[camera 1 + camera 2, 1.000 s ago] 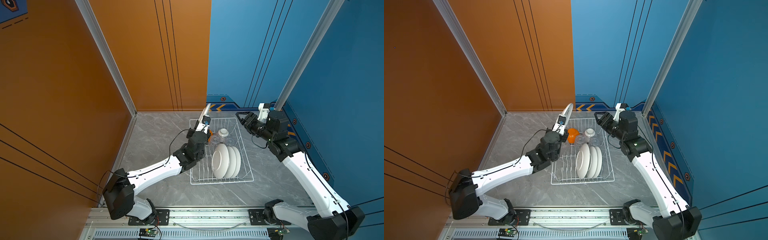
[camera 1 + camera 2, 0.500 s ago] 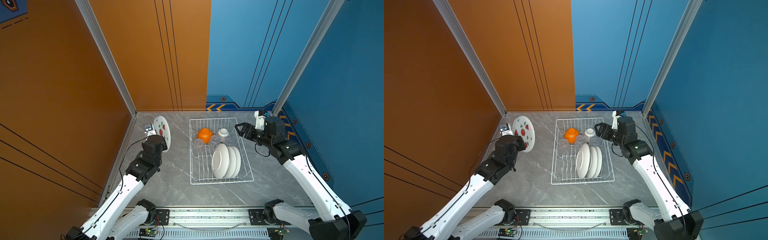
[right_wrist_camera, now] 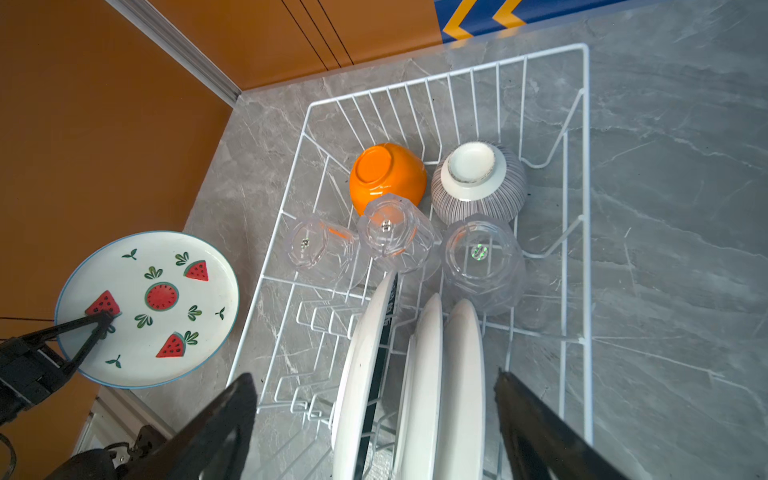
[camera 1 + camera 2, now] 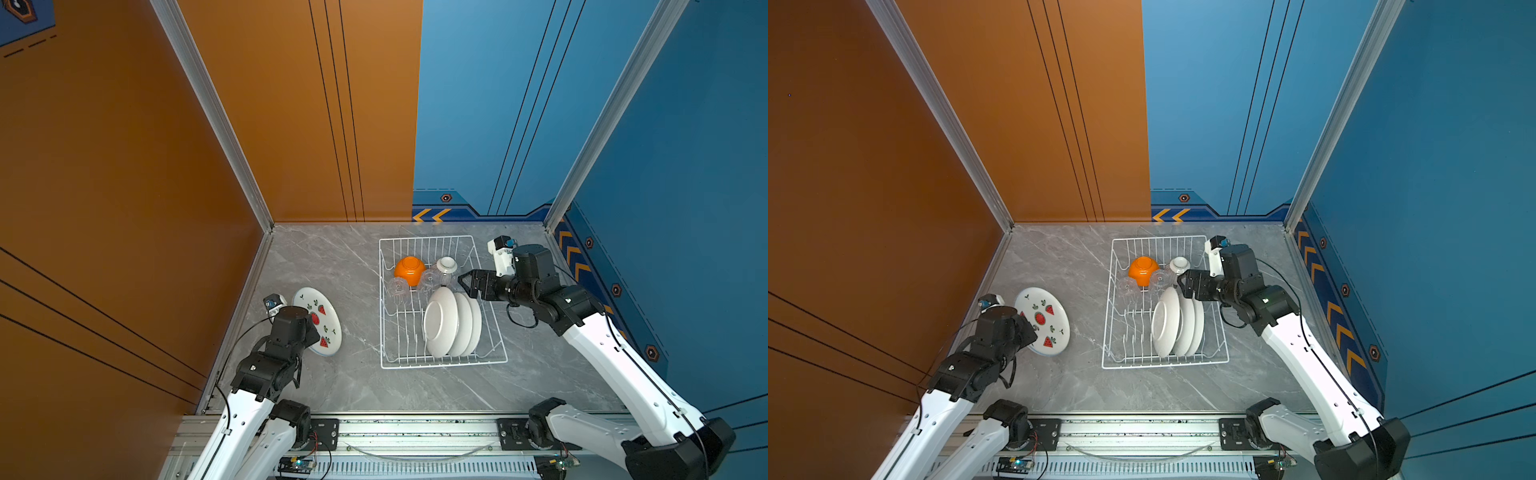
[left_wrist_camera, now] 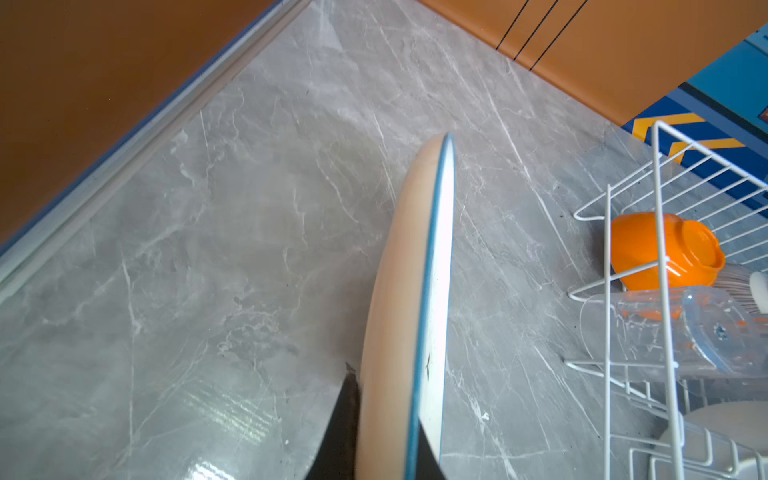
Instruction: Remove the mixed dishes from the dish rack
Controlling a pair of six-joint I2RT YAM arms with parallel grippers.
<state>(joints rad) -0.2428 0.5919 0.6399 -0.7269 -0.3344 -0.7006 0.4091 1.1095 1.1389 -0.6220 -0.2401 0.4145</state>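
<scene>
The left gripper is clenching the rim of a watermelon plate, 1 finger pressing on its painted face and the other hidden behind it. It is holding that plate tilted on edge, out of the dish rack and to its left, between the rack and the orange wall; I cannot tell whether its lower edge is touching the grey table. The right gripper is hanging released, its jaws spread wide and gripping nothing, over the far edges of 3 white plates. In both top views it is reaching in over the rack's right side. Those 3 plates are standing upright side by side between the prongs in the near half of the rack. Just beyond them, 3 clear glasses are sitting upside down in a row. Behind the glasses, at the far end, an orange bowl and a striped bowl are resting upside down next to each other, the orange 1 on the left.
</scene>
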